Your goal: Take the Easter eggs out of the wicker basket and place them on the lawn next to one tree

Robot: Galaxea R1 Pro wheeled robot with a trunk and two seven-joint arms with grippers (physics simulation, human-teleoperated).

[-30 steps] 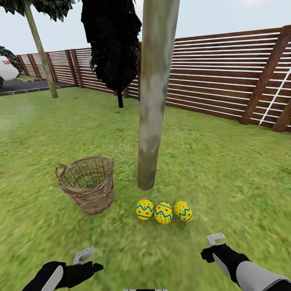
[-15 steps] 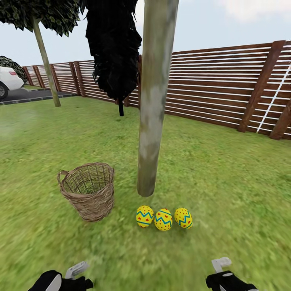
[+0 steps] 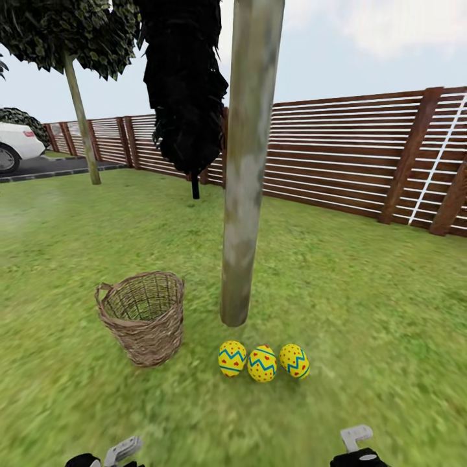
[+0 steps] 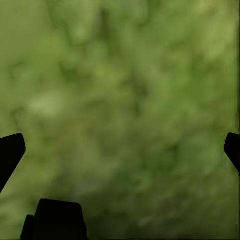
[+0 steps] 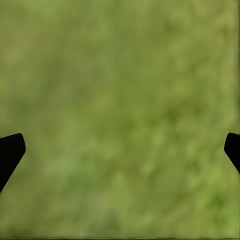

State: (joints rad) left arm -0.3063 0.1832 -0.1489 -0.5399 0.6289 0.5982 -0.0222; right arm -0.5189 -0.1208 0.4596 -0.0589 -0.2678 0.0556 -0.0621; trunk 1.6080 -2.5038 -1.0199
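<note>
Three yellow Easter eggs with red dots and blue zigzags lie in a row on the lawn (image 3: 363, 305), at the foot of the pale mottled tree (image 3: 246, 194): left egg (image 3: 232, 359), middle egg (image 3: 262, 363), right egg (image 3: 294, 360). The wicker basket (image 3: 144, 316) stands upright to the left of the trunk, and no egg shows in its visible inside. My left gripper (image 4: 120, 150) and right gripper (image 5: 120, 150) are open over blurred grass, holding nothing. In the head view both sit at the bottom edge, well short of the eggs.
A black-foliaged column tree (image 3: 185, 97) stands behind the trunk, and a thin leafy tree (image 3: 81, 117) is further left. The slatted brown fence (image 3: 350, 162) closes the back and right. A white car (image 3: 16, 146) is parked beyond the lawn at far left.
The whole head view has shifted, so the camera moved and more sky shows. Both arms have sunk almost out of the picture's bottom. Eggs, basket and tree keep their places relative to each other.
</note>
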